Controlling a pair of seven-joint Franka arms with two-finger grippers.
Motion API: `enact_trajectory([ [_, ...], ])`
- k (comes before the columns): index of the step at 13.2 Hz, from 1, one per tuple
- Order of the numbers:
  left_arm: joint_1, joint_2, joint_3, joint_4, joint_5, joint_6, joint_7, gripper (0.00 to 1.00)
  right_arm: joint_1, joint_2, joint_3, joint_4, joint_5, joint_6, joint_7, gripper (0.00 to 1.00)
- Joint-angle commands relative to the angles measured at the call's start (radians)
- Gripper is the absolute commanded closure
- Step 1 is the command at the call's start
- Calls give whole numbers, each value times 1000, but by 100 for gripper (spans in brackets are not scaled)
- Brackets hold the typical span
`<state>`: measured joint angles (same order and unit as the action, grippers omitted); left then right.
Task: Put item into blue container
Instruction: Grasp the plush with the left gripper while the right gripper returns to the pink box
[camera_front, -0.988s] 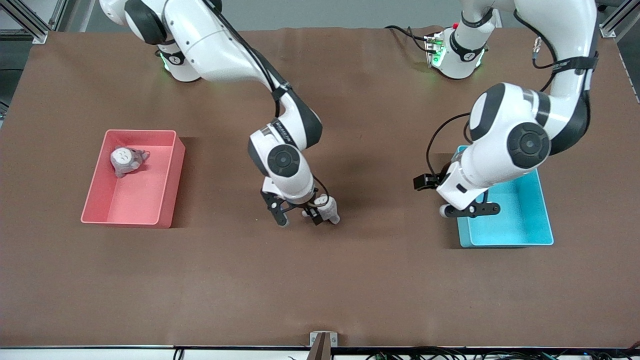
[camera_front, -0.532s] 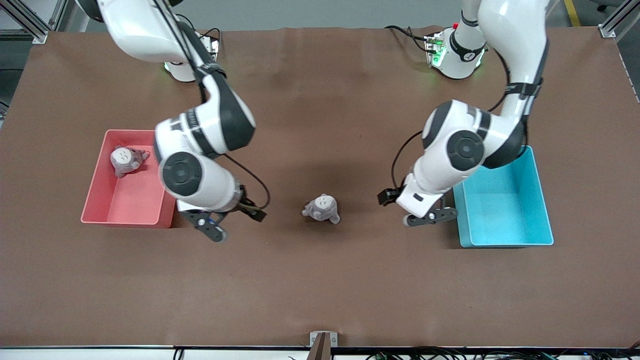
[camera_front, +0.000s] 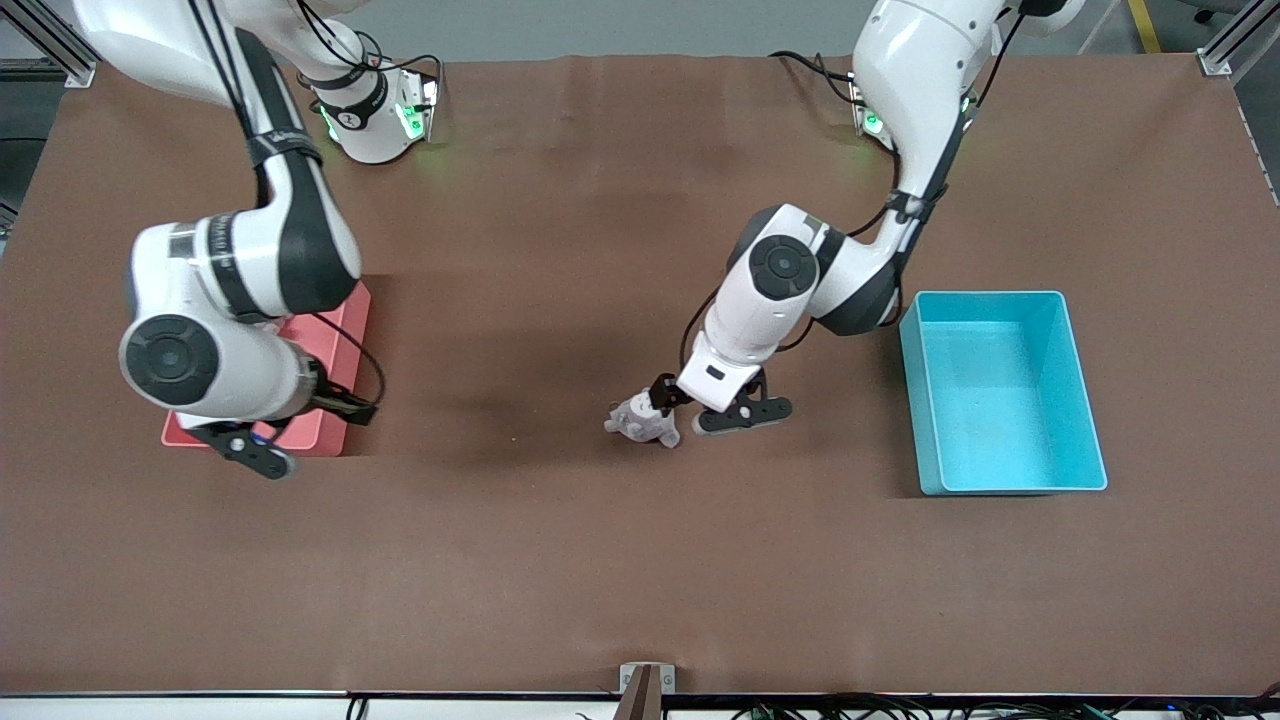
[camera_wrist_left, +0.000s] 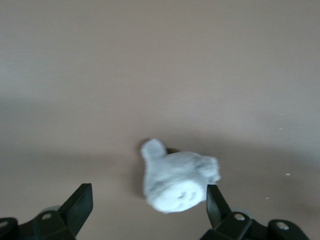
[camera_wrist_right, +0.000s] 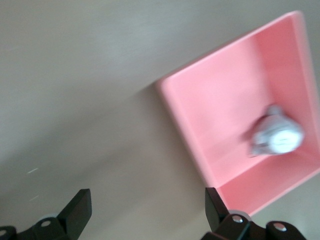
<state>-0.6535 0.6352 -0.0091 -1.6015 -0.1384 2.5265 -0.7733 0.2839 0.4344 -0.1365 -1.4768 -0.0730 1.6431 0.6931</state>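
A small grey plush toy (camera_front: 640, 418) with a white face lies on the brown table near the middle. My left gripper (camera_front: 700, 408) hangs open just above it. In the left wrist view the toy (camera_wrist_left: 177, 182) shows between the two fingers of the left gripper (camera_wrist_left: 148, 192), close to one of them and untouched. The blue container (camera_front: 1000, 400) stands empty toward the left arm's end. My right gripper (camera_front: 315, 435) is open with nothing in it, over the table by the pink bin's corner; in its wrist view the right gripper (camera_wrist_right: 147, 197) frames bare table.
The pink bin (camera_front: 335, 340) sits toward the right arm's end, mostly covered by the right arm in the front view. In the right wrist view the pink bin (camera_wrist_right: 225, 100) holds a second grey plush toy (camera_wrist_right: 277, 136).
The right arm swung away from the middle toy to the pink bin. The left arm moved from over the blue container to the toy. The toy stayed put.
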Motion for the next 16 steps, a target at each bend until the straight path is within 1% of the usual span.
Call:
enact_trajectory([
  [1, -44, 75, 12, 28, -3, 128, -6, 0, -70, -117, 21, -144, -71, 9, -17, 0],
  [3, -67, 113, 14, 28, 2, 175, -3, 0, -94, -176, -3, -244, -105, 32, -4, 0],
  [4, -83, 133, 17, 28, 2, 207, -3, 0, -107, -210, -14, -304, -106, 64, 9, 0],
  [7, -97, 188, 21, 57, 2, 253, -3, 0, -138, -348, -21, -530, -122, 213, 20, 0],
  [8, -95, 202, 21, 78, 2, 259, -3, 0, -143, -370, -21, -580, -123, 239, 20, 0],
  [10, -95, 221, 30, 92, 2, 273, -3, 0, -157, -371, -18, -643, -123, 256, 8, 0],
  [11, -95, 230, 34, 92, 2, 284, -3, 1, -144, -368, -17, -675, -123, 277, 5, 0],
  [12, -95, 231, 35, 92, 2, 293, -3, 4, -143, -364, -17, -692, -123, 300, -7, 0],
  [13, -95, 231, 37, 92, 2, 294, -3, 9, -153, -361, -17, -704, -123, 332, -88, 0],
  [14, -95, 233, 38, 92, 2, 294, -3, 17, -187, -355, -18, -708, -122, 354, -209, 0],
  [15, -97, 233, 38, 92, 2, 294, -3, 23, -231, -347, -17, -708, -117, 368, -306, 0],
  [16, -97, 233, 38, 91, 0, 293, -3, 29, -247, -342, -17, -708, -113, 374, -366, 0],
])
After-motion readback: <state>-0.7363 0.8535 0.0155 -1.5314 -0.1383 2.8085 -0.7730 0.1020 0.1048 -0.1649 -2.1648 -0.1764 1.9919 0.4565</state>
